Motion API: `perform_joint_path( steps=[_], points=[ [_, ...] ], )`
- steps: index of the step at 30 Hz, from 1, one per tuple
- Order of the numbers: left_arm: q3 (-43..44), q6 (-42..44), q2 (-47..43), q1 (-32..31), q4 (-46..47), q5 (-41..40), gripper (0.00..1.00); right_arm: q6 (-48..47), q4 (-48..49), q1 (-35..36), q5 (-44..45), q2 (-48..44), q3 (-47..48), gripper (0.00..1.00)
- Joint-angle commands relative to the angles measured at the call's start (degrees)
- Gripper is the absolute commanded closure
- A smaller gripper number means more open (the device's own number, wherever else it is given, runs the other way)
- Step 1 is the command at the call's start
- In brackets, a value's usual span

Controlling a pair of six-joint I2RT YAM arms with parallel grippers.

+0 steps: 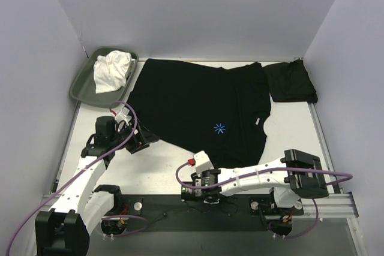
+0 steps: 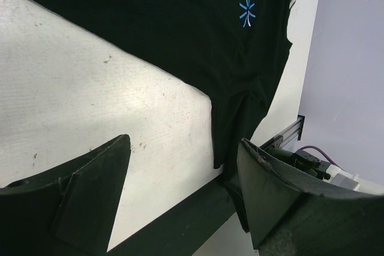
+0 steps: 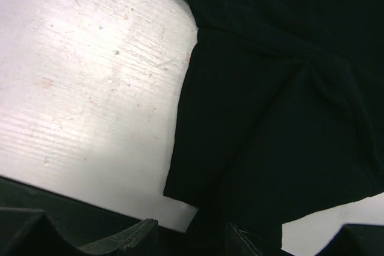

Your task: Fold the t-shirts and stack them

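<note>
A black t-shirt with a small blue mark lies spread flat mid-table. A second black t-shirt lies folded at the back right. My left gripper is open and empty, low over bare table beside the spread shirt's left hem. The left wrist view shows that shirt and its mark beyond the gripper. My right gripper is open at the table's front edge. In the right wrist view, the shirt's near corner lies just ahead of the gripper, reaching down beside one finger.
A shallow grey-green tray at the back left holds a crumpled white cloth. A black strip runs along the front edge by the arm bases. White walls enclose the table on three sides.
</note>
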Motion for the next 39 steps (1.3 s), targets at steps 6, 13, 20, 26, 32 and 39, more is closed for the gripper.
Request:
perform_joint_path(
  steps=[6,13,20,26,32,39],
  points=[
    [0.07,0.66,-0.40,0.36,2.18,1.45,0.19,-0.55,-3.14,-1.89,2.03,1.45,-2.53,0.53],
    [0.07,0.66,-0.23,0.45,2.26,1.45,0.19,-0.73,-1.82,-2.15,1.33,4.44,-2.97,0.60],
    [0.07,0.66,-0.05,0.36,2.35,1.45,0.19,-0.82,-1.47,-2.33,0.80,6.02,-3.15,0.76],
    [0.07,0.66,0.04,0.36,2.35,1.45,0.19,0.58,-1.47,-2.86,1.15,4.97,-4.29,1.00],
    [0.25,0.83,0.13,0.45,2.00,1.54,0.19,7.00,-3.22,-4.09,4.75,-6.26,-10.16,1.00],
    [-0.10,0.66,0.21,0.27,2.35,1.80,0.19,16.76,-6.03,-9.26,6.95,-35.93,-22.29,1.00]
  ],
)
